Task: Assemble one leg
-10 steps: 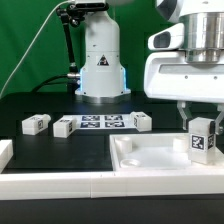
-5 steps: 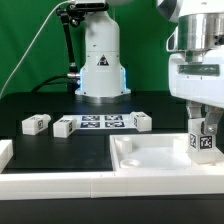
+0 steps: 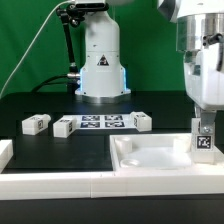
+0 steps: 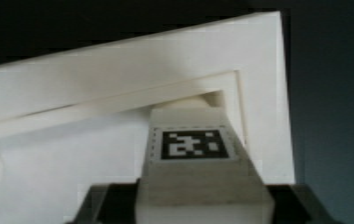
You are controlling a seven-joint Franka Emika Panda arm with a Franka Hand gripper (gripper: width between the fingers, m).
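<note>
My gripper (image 3: 203,127) is shut on a leg (image 3: 203,139), a small white block with a black-and-white tag, and holds it upright over the near right corner of the large white tray (image 3: 150,160). In the wrist view the leg (image 4: 199,165) runs between my black fingers (image 4: 113,204), its end at the inner corner of the tray's raised rim (image 4: 138,75). I cannot tell whether the leg touches the tray. Three more legs lie on the black table: one (image 3: 36,124) at the exterior view's left, one (image 3: 63,128) beside it, and one (image 3: 141,122) further right.
The marker board (image 3: 101,122) lies between the loose legs in front of the robot base (image 3: 101,70). A white block (image 3: 4,152) sits at the exterior view's left edge. A white ledge (image 3: 60,185) runs along the front.
My wrist has turned about its vertical axis, so the gripper and the held leg now show narrower. The leg stays over the tray's near right corner. The loose legs have not moved.
</note>
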